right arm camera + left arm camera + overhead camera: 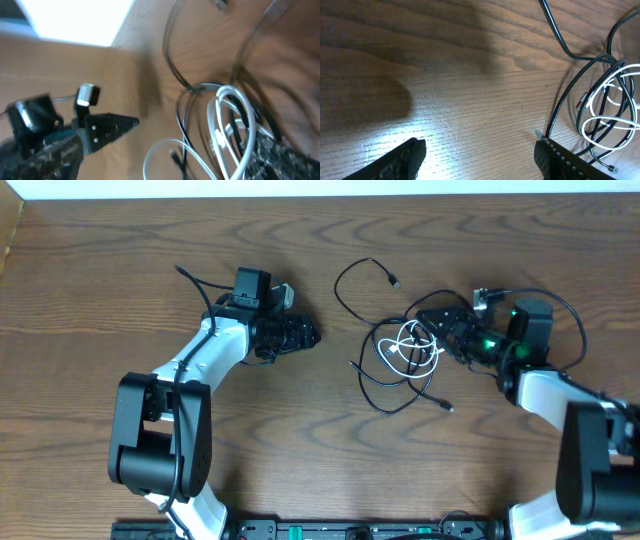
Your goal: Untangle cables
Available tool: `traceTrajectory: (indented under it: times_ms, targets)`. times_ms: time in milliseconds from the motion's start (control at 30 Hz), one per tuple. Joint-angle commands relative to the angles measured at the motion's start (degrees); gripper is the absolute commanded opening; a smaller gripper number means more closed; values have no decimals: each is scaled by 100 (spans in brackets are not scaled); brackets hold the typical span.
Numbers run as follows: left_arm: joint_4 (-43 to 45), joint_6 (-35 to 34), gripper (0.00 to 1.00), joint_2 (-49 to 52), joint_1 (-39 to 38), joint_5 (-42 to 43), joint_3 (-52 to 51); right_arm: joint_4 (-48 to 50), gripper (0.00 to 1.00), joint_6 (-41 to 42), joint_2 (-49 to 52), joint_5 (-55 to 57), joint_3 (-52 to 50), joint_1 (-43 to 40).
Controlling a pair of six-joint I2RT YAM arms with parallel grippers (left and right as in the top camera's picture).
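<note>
The cables (pixel 400 360) lie in a loose tangle right of the table's middle: black cords with one white cable (pixel 412 345) looped among them. One black cord (pixel 345 280) arcs away to the back and ends in a small plug (pixel 395 282). My right gripper (pixel 443 330) is open at the tangle's right side; in the right wrist view the gripper (pixel 192 135) has white loops (pixel 235 92) and black cord (pixel 182 115) between its spread fingers. My left gripper (pixel 305 335) is open and empty, left of the tangle. In the left wrist view the gripper (pixel 480 146) spans bare wood, with the cables (pixel 592 97) to its right.
The wooden table (pixel 120 260) runs to a pale edge (pixel 300 188) at the back. Both arm bases stand at the front edge, left (pixel 160 450) and right (pixel 590 470). A thick black arm wire (pixel 572 310) loops behind the right wrist.
</note>
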Motion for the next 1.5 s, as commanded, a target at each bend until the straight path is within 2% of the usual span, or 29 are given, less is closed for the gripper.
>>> traceTrajectory:
  times_ms: [0,67,133,367,433,667,833,1000,1100,1333,1467]
  targets:
    - [-9,52,75,81,26,35,42,1241,99,-170,367,-986,11,57]
    - [-9,52,75,81,26,35,42,2302,99,133,529,-1421,11,68]
    - [-9,52,75,81,26,35,42,2616,99,302,570,-1403,13,101]
    - [-11,52,75,81,26,35,42,2035,99,160,601,-1132,13,188]
    - [-26,52,75,81,26,35,42,2037,96,-55,601,-1117,11,125]
    - [-28,52,75,81,26,35,42,1888,97,-114,601,-590,11,-533]
    - [-24,52,75,81,26,35,42,931,99,-181,601,-568,11,-748]
    - [-24,52,75,81,26,35,42,-212,99,-522,601,-575,11,-479]
    - [-26,52,75,81,26,35,42,-448,99,-570,601,-708,11,-162]
    - [-26,52,75,81,26,35,42,520,98,-608,597,-2131,11,675]
    - [-26,52,75,81,26,35,42,791,93,-505,595,-2223,11,776]
